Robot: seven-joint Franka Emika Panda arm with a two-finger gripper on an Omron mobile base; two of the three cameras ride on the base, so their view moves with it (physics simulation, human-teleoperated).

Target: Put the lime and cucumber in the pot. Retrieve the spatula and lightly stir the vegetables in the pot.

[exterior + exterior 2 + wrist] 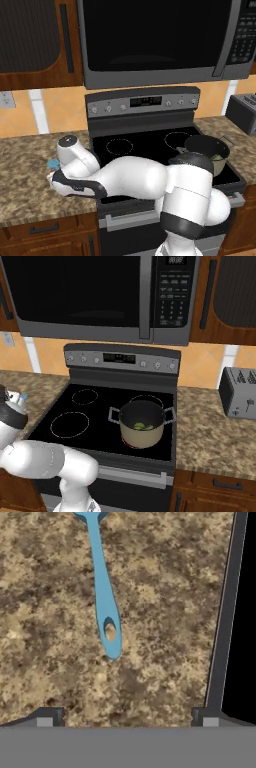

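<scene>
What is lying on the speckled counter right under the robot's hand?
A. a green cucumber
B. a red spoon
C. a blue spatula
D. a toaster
C: in the hand view the light-blue spatula lies flat on the brown speckled counter, its handle end with the hole pointing toward the open gripper.

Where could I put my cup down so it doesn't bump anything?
The counter between the stove and the toaster is bare. The burners left of the pot are free too. It is crowded by the spatula, under the open gripper.
</scene>
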